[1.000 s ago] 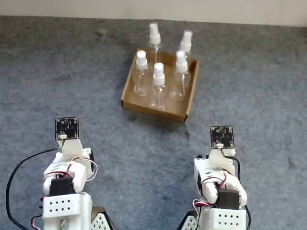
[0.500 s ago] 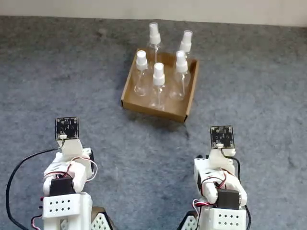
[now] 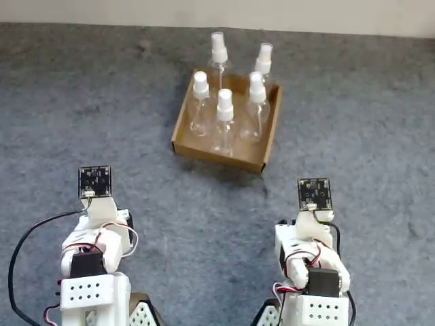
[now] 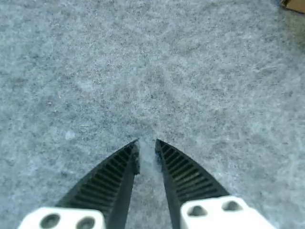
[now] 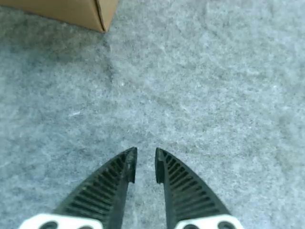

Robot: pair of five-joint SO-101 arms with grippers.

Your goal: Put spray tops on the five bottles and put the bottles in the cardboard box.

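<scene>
On grey felt table cover (image 3: 75,102), far-centre in high view: cardboard box (image 3: 185,129), well apart from both arms. Upright inside it, 3 clear bottles: left bottle (image 3: 200,112) by left wall, middle bottle (image 3: 224,136) toward near wall, right bottle (image 3: 254,119) by right wall. Each w/ white spray top (image 3: 225,106) fitted.

At far side of box, 2 more: back-left bottle (image 3: 219,66) and back-right bottle (image 3: 263,66), upright, also w/ white sprayers on. Cannot tell whether just inside far wall or just behind it; bases hidden by box rim and front bottles. All 5 close together; contact btwn them not clear.

At near-left, left arm (image 3: 92,244), folded low, w/ black wrist cam board (image 3: 95,180) on top and black cable (image 3: 17,258) looping off its outer side. In left wrist view, left gripper (image 4: 147,143) over plain felt, jaws drawn nearly together, thin slit at tips, nothing held. Box corner (image 4: 295,4) far off from tips.

At near-right, right arm (image 3: 311,251), same folded pose, cam board (image 3: 314,193) on top. In right wrist view, right gripper (image 5: 146,152) likewise nearly closed, narrow gap, nothing held, over felt. Box corner (image 5: 76,12) beyond tips, apart from them.
</scene>
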